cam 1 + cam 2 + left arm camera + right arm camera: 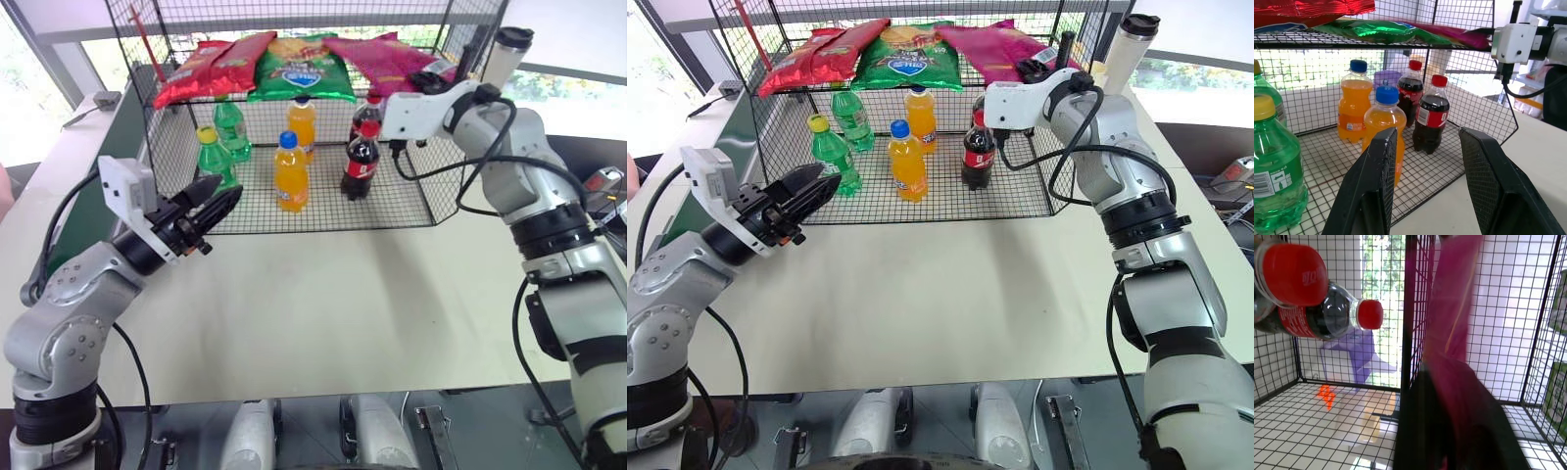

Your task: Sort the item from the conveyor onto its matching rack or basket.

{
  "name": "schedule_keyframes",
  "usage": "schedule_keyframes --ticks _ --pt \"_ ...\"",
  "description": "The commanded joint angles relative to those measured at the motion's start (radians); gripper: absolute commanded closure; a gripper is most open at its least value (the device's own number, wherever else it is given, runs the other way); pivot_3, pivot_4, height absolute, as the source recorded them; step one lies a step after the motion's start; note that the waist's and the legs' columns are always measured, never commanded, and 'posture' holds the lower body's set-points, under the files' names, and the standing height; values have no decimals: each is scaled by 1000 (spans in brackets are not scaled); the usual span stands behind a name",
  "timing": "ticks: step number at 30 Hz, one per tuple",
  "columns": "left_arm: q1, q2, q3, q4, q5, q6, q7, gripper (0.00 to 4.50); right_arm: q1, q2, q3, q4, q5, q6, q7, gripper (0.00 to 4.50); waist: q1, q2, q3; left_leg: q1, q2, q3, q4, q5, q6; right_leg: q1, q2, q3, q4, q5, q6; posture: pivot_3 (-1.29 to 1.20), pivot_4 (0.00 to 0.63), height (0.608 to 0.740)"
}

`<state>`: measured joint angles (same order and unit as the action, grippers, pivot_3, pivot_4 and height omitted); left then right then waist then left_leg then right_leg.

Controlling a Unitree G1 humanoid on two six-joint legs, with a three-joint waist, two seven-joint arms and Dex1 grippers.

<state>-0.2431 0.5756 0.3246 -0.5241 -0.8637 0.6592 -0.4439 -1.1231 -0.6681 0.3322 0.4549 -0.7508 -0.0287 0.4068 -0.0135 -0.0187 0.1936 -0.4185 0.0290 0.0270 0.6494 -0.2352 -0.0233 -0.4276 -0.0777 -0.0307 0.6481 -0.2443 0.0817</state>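
Observation:
The item, a magenta-pink crisp bag (377, 54), lies on the upper shelf of the black wire rack (176, 157), at its right end. My right gripper (436, 78) is at the bag's near right corner, level with the shelf; in the right wrist view the pink bag (1449, 333) runs blurred straight ahead of it. My left gripper (220, 196) hovers in front of the rack's lower left corner, open with nothing between its fingers (1381, 161). The dark green conveyor (116, 137) runs along the rack's left side.
Red crisp bags (211, 64) and a green crisp bag (299, 69) share the upper shelf. Green (211, 157), orange (291, 174) and cola bottles (361, 162) stand on the rack floor. A lidded cup (509, 54) stands right of the rack. The white table (323, 294) spreads in front.

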Motion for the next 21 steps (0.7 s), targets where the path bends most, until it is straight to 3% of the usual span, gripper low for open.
schedule_keyframes --ticks 1,5,6,12,15,19,21 --pt "-10 -8 -2 -11 -5 -25 -6 2419 -20 -1 -26 -28 18 6 0 2373 0 0 0 0 0 0 0 0 0 0 0 0 0 0 0 0 150 740" --pt "-11 -19 0 -10 -25 -13 -8 2419 9 -21 -42 -75 23 -17 -19 307 0 0 0 0 0 0 0 0 0 0 0 0 0 0 0 0 150 740" --pt "-12 -20 1 -10 -27 -12 -9 2419 29 -33 -55 -101 33 -28 -17 95 1 0 0 0 0 0 0 0 0 0 0 0 0 0 0 0 150 740" --pt "-20 -11 2 5 -26 -9 -21 2419 181 -86 -153 -274 162 -96 11 95 2 -1 -1 0 0 0 0 0 0 1 0 0 0 0 0 0 150 740" --pt "-21 0 -2 15 -22 -5 -31 2419 264 -82 -247 -384 304 -109 38 95 2 -1 -1 1 0 0 0 0 0 1 0 0 0 0 0 0 150 740" --pt "-8 24 -22 23 -2 3 -52 2419 377 -77 -395 -543 573 -105 120 95 2 -1 -1 1 0 0 0 0 0 1 0 0 0 0 0 0 150 740" --pt "-2 40 -33 40 19 5 -64 2419 477 -59 -522 -704 876 64 219 95 3 -1 -1 1 1 -1 -1 0 0 1 0 0 -1 0 0 0 150 740"
